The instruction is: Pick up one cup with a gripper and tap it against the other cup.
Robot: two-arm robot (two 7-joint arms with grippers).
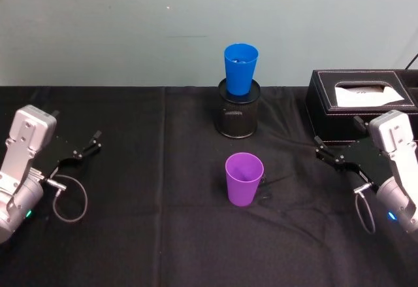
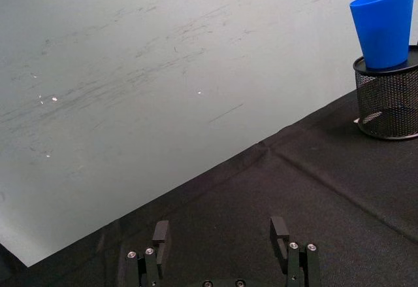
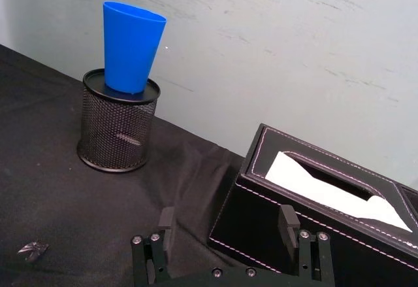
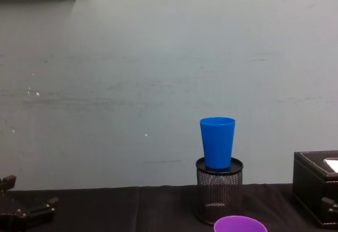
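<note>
Purple cup (image 1: 244, 179), smooth and wider at the top, upright with mouth up on the black worktop (image 1: 150, 189), near the middle, touched by nothing. Blue cup (image 1: 240, 68), same shape, upright too, farther back, narrow bottom resting on top of a black mesh holder (image 1: 238, 117), higher than the purple one and apart from it. Left gripper (image 1: 89, 144) and right gripper (image 1: 320, 148) low at the two sides, fingers spread, holding nothing, far from both cups.

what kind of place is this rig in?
Likely a lab test bench: black-cloth table against a bare scuffed wall, staged props (mesh pen holder, tissue box), left gripper and right gripper parked open at the sides.
</note>
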